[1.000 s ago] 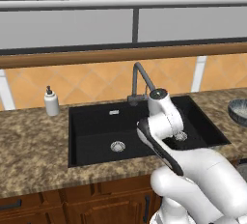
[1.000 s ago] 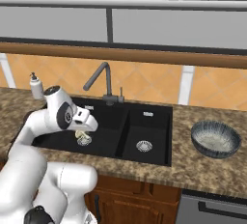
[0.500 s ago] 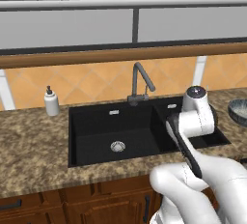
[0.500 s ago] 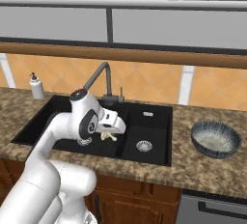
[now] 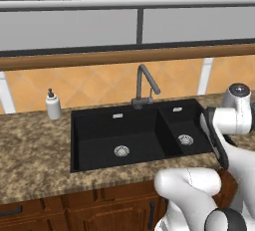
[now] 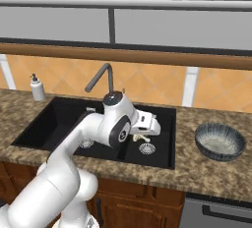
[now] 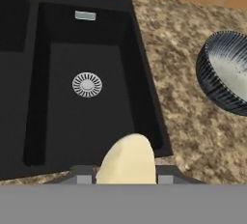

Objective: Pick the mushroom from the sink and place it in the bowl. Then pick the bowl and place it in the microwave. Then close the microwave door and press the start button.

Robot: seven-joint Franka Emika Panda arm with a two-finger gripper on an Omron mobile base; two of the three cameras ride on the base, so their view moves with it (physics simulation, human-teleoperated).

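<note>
Hand view, mushroom (image 7: 127, 160) pinched in tool (image 7: 124, 177), above sink (image 7: 144, 88)

No legible text (none anywhere)

Speckled brown granite counter (image 5: 35, 150), wood cabinets below. Black double-basin sink (image 5: 124, 133) set into it; large basin left, smaller right, silver drain ring in each. Grey gooseneck faucet (image 5: 144, 83) at sink's back edge. White soap dispenser (image 5: 53, 105) left of sink. Dark ribbed bowl (image 6: 219, 141) on counter right of sink, apart from its rim.
</note>
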